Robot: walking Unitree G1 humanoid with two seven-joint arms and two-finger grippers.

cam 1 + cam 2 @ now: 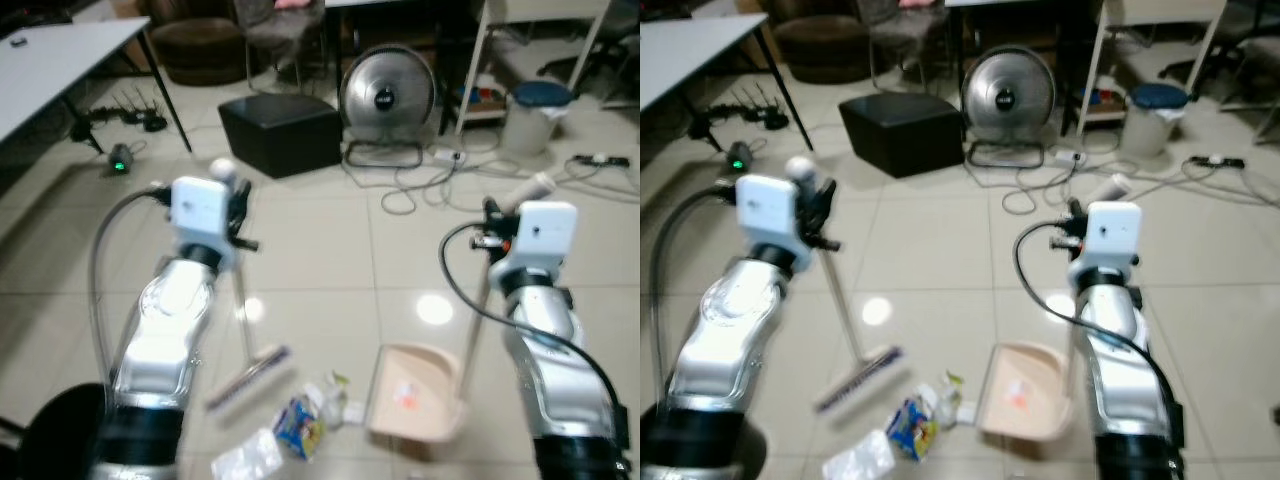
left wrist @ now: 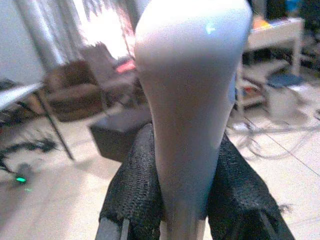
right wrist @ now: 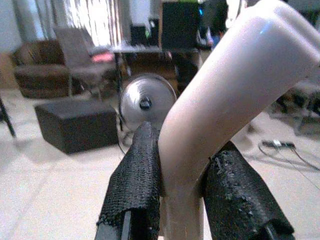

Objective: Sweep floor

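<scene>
My left gripper (image 1: 236, 205) is shut on the pale handle of a broom (image 1: 241, 300); its brush head (image 1: 250, 377) rests on the tiled floor just left of the litter. My right gripper (image 1: 492, 228) is shut on the bent handle of a beige dustpan (image 1: 415, 392), which stands on the floor to the right of the litter. The litter is a blue and yellow wrapper (image 1: 300, 420), a clear plastic bag (image 1: 248, 457) and small scraps (image 1: 335, 392). In the wrist views, black fingers (image 2: 135, 185) clamp the broom handle (image 2: 190, 100), and fingers (image 3: 135, 180) clamp the dustpan handle (image 3: 225, 90).
A black box (image 1: 280, 133) and a floor fan (image 1: 388, 98) stand ahead, with loose cables (image 1: 420, 190) trailing over the tiles. A white table (image 1: 60, 60) is at the far left. A white bin (image 1: 535, 118) stands far right beside a shelf.
</scene>
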